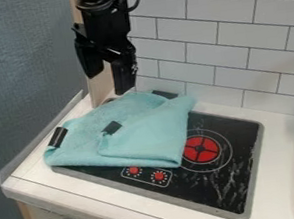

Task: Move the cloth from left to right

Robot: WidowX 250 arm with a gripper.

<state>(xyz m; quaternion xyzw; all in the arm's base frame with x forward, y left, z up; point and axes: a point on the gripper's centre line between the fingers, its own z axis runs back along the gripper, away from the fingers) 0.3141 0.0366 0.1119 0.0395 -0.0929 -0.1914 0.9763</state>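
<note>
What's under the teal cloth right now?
The black stovetop: the cloth covers its left part. Whatever else may lie beneath the folds is hidden.

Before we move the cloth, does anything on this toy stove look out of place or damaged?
The folded teal cloth lies across the left of the black cooktop, an odd spot for fabric. Pale streaks mar the surface below the red burner, perhaps scuffs.

Our black arm hangs down above the far side of the cloth, wrist uppermost. We hold our gripper pointed downward over the cloth's far edge, its two fingers spread apart.
</note>
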